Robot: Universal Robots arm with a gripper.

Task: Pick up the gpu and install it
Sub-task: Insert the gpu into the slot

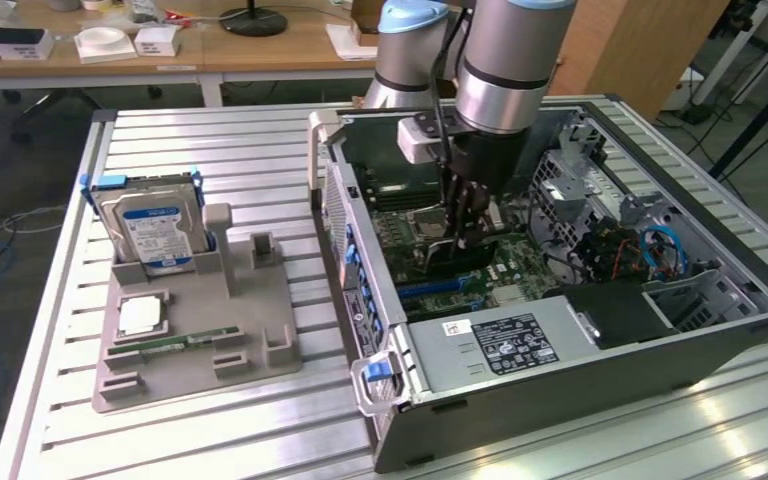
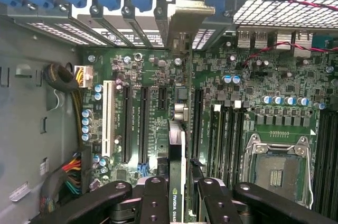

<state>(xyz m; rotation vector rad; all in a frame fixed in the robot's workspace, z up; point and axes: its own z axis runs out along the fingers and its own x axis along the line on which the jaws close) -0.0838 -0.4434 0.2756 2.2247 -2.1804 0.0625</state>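
The computer case (image 1: 598, 385) lies open upward, so it is free from above. Inside, the power supply (image 1: 498, 340), drive cage (image 1: 564, 175) and cable bundle (image 2: 71, 102) crowd the motherboard (image 2: 264, 76). Bare expansion slots (image 2: 127, 123) flank the gpu (image 2: 176, 171), and slot brackets (image 2: 105, 23) line the rear wall.

Exterior view, worktop (image 1: 224, 140): open computer case (image 1: 744, 300) at 3 o'clock, parts tray (image 1: 184, 385) at 9.
On tray: hard drive (image 1: 155, 232) upright at 12 o'clock end; CPU (image 1: 140, 316) mid-tray; memory stick (image 1: 177, 342) just at its 5 o'clock.
In case: power supply (image 1: 491, 345) at 6 o'clock end, motherboard (image 2: 264, 76) behind it.
gpu (image 2: 176, 171) on edge, clamped between jaws, over motherboard, between expansion slots (image 2: 127, 123) and CPU socket (image 2: 277, 168).
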